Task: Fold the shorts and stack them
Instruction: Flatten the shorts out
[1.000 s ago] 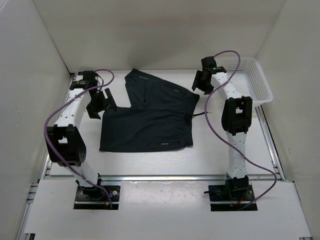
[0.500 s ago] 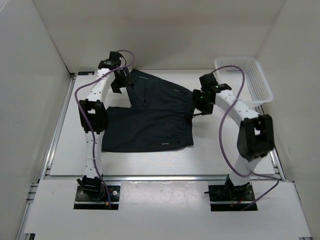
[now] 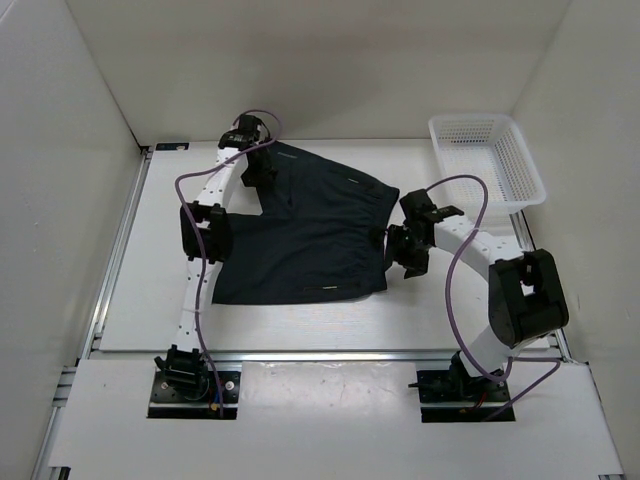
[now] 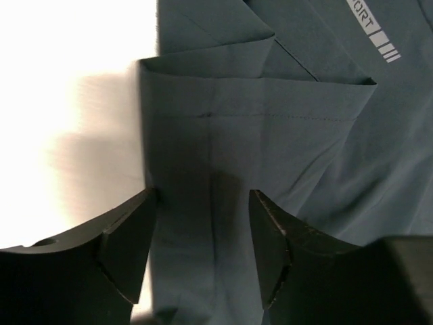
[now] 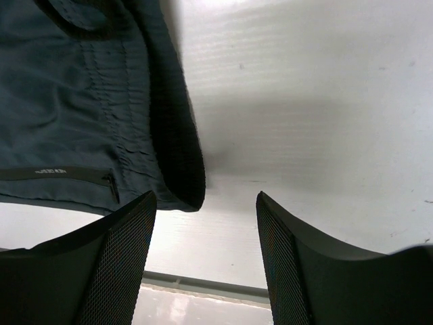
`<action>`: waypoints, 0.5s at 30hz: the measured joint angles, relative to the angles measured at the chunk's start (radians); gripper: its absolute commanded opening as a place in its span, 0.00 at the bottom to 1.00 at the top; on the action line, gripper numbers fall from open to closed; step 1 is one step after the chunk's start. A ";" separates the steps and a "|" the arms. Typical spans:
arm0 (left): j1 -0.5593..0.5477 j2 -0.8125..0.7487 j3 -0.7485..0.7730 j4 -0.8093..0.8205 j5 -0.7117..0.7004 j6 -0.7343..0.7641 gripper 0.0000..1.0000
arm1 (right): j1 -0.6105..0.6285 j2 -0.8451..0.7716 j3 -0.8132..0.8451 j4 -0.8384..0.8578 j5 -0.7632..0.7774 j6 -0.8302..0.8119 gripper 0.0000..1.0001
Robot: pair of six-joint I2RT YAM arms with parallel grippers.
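White table (image 3: 150, 280) bore dark shorts (image 3: 300, 235) lying flat under the left gripper (image 4: 203, 200) and just beside the right gripper (image 5: 206, 198), a basket (image 3: 490, 155) well beyond the latter; both grippers stood spread, left over a hem, right over table.

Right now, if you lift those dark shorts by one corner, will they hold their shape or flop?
Probably flop: the shorts lie flat and creased, with a leg hem rumpled into layered folds, so they look like thin, limp cloth. Likely light too. The gathered waistband seems thicker, so it may give a firmer hold.
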 measured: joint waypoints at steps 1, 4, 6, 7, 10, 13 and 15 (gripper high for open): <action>-0.004 0.009 0.003 0.005 0.000 -0.002 0.63 | 0.000 -0.001 -0.008 0.000 -0.004 0.003 0.66; -0.018 0.030 0.005 0.018 -0.015 -0.002 0.54 | 0.006 -0.003 -0.034 0.009 -0.017 0.008 0.66; -0.022 0.032 0.005 0.023 -0.031 0.000 0.46 | 0.008 -0.003 -0.048 0.016 -0.031 0.016 0.66; -0.023 0.032 0.005 0.025 -0.037 0.002 0.33 | 0.009 -0.003 -0.052 0.018 -0.039 0.018 0.66; -0.027 0.032 -0.002 0.028 -0.053 0.006 0.26 | 0.015 -0.002 -0.066 0.042 -0.068 0.026 0.66; -0.027 0.030 -0.012 0.034 -0.063 0.013 0.26 | 0.026 0.006 -0.083 0.084 -0.105 0.036 0.66; -0.027 0.022 -0.027 0.041 -0.067 0.018 0.26 | 0.038 0.026 -0.085 0.106 -0.125 0.045 0.64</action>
